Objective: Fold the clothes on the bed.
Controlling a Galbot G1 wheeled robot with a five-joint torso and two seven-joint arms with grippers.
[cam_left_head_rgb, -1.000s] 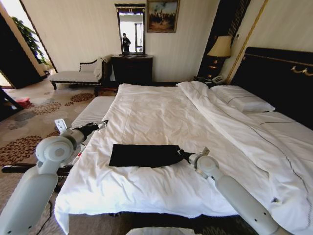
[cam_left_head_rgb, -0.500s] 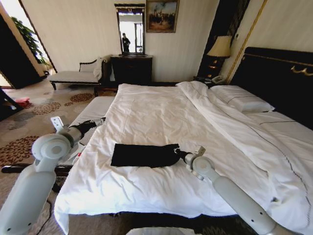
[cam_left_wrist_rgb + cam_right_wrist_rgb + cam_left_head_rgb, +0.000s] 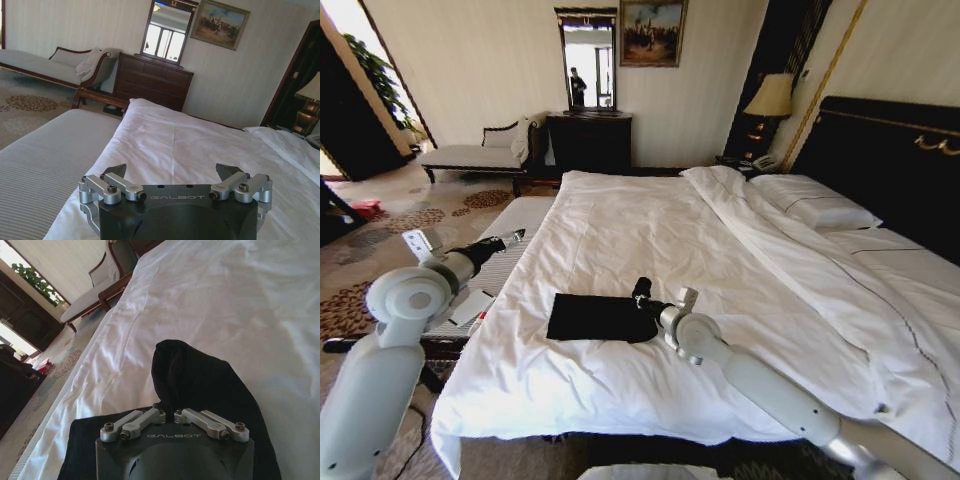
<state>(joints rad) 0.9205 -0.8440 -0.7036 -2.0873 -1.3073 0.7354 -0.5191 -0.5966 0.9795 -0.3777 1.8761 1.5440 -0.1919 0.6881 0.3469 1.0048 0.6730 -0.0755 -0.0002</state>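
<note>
fingers: right gripper [image 3: 167, 410] pinched on t-shirt [image 3: 595, 317] edge, raised fold just ahead; left gripper [image 3: 172, 175] spread, idle beside bed [image 3: 650, 240] | step: folding over | next: lay edge flat on the cloth beneath

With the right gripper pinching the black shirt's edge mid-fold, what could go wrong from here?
1. The right gripper is shut on a small bunch of the black soft-fabric T-shirt; so narrow a pinch might slip out, dropping the fold short.
2. The lifted cloth humps up rather than lying flat, so the fold may land creased or skewed.
3. The shirt lies loose on the large white bed while the open left gripper hangs off to the side; unpinned, the shirt could drag along.
</note>
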